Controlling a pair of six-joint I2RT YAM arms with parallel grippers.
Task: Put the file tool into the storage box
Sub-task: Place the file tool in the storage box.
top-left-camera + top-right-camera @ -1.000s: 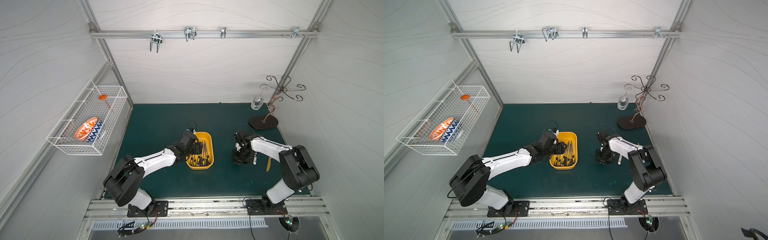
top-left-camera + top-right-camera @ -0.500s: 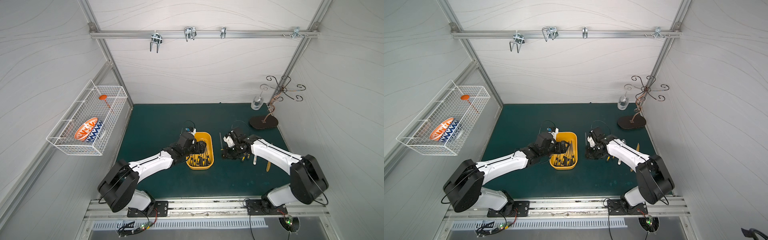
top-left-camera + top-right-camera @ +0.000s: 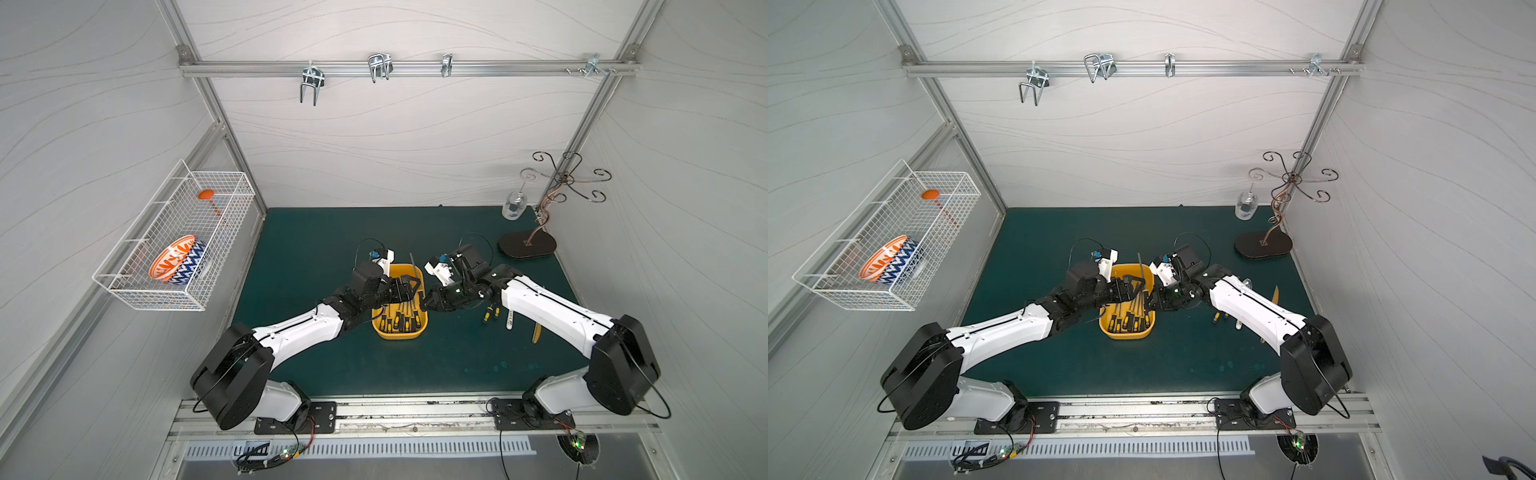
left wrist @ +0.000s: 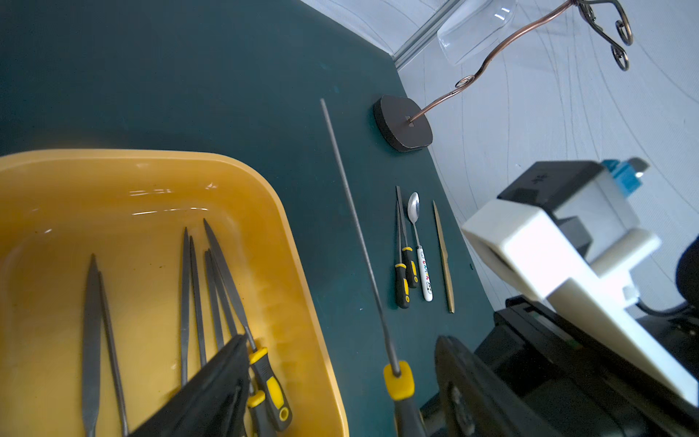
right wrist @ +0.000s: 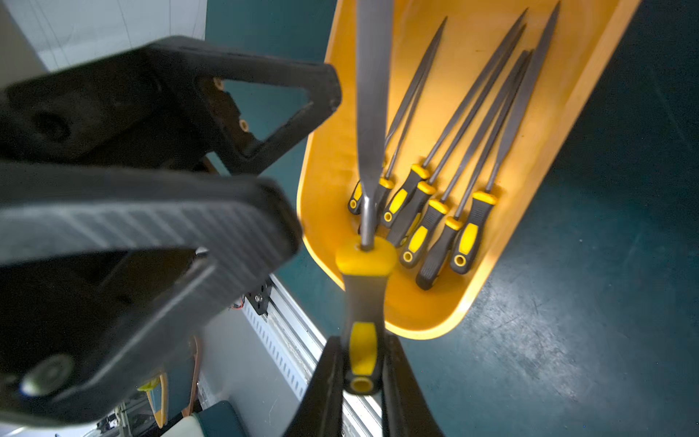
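Observation:
The yellow storage box (image 3: 399, 334) (image 3: 1127, 334) sits mid-table with several black-and-yellow files lying in it. My right gripper (image 5: 361, 363) (image 3: 426, 301) is shut on the black-and-yellow handle of a file tool (image 5: 372, 113). It holds the file above the box's right edge, with the grey shaft (image 3: 413, 266) (image 3: 1140, 266) pointing toward the back wall. My left gripper (image 4: 340, 352) (image 3: 409, 289) hangs open over the box. The file's handle (image 4: 397, 382) lies beyond its spread fingers (image 5: 151, 219) without touching them.
On the mat right of the box lie two more files (image 4: 403, 272), a white-handled spoon (image 4: 421, 261) and a thin gold blade (image 4: 444, 261). A copper stand on a black base (image 3: 527, 245) and a glass jar (image 3: 513, 206) stand at back right. A white wire basket (image 3: 174, 245) hangs on the left wall.
My right gripper shut on a file at the right of the mat and carried it left to the box. My left gripper opened wider over the box.

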